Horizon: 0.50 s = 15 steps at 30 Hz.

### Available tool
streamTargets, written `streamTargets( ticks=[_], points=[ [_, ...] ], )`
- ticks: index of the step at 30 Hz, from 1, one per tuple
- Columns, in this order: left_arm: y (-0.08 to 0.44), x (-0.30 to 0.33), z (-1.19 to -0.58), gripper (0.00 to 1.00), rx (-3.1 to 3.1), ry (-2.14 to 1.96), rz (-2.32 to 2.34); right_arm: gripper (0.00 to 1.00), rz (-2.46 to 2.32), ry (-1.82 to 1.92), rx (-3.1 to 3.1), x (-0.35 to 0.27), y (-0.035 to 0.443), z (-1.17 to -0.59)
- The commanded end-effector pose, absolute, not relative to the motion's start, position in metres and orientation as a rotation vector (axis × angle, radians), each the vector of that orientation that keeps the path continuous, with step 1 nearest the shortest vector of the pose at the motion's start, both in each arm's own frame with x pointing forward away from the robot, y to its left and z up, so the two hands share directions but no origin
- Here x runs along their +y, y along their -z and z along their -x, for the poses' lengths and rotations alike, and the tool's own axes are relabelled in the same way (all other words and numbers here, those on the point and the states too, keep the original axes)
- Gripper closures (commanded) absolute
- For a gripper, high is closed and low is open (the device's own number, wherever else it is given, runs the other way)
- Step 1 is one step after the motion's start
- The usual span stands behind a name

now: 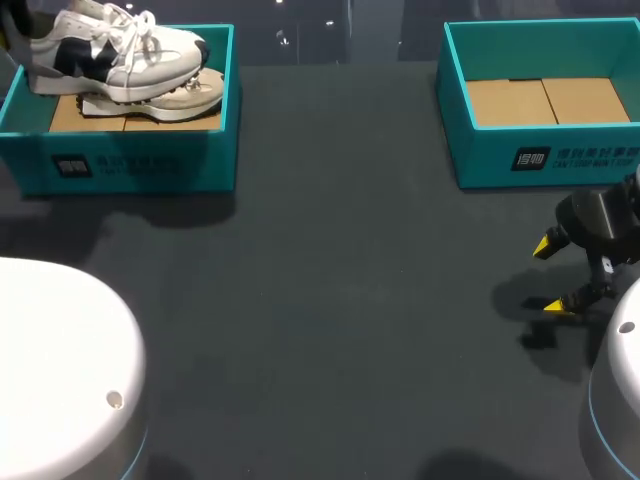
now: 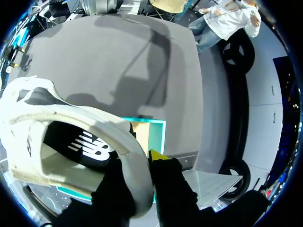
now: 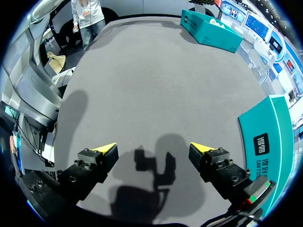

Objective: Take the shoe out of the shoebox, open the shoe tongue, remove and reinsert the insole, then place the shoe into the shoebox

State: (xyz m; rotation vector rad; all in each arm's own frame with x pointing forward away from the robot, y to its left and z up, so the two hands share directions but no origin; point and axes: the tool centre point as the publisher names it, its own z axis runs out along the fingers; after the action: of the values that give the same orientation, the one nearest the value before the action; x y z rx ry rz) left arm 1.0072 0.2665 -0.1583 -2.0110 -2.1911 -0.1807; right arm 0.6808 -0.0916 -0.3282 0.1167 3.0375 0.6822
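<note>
A white sneaker with dark side panels [image 1: 120, 50] hangs tilted above the left teal shoebox [image 1: 130, 160], its heel toward the view's left edge. My left gripper [image 2: 139, 165] is shut on the rim of its heel [image 2: 71, 142], one finger inside the shoe and the yellow-tipped one outside. In the head view only a dark bit of that gripper [image 1: 8, 35] shows at the heel. A second, beige-soled shoe [image 1: 185, 95] lies in that box. My right gripper [image 1: 552, 275] stands open and holds nothing, low over the table in front of the right box; its yellow tips [image 3: 106, 147] are far apart.
The right teal shoebox [image 1: 540, 160] shows only its cardboard floor, and its wall [image 3: 265, 142] is close beside my right gripper. The left box [image 3: 208, 30] lies far to the left of the right gripper. Dark tabletop [image 1: 330, 300] spreads between the two boxes.
</note>
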Motion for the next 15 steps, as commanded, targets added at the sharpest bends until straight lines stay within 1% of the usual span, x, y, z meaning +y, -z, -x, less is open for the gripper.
streamTargets(
  ticks=[1,5,15],
  points=[
    [0.157,0.267,-1.004,1.0,-2.197,0.193,2.018,0.0,-0.117,-0.678,3.036,-0.091,0.328,-0.679],
    [0.157,0.267,-1.004,1.0,-2.197,0.193,2.018,0.0,-0.117,-0.678,3.036,-0.091,0.328,-0.679],
    [0.144,0.194,-0.938,1.0,-2.119,0.193,2.091,0.0,-0.117,-0.678,3.036,-0.091,0.328,-0.679]
  ],
)
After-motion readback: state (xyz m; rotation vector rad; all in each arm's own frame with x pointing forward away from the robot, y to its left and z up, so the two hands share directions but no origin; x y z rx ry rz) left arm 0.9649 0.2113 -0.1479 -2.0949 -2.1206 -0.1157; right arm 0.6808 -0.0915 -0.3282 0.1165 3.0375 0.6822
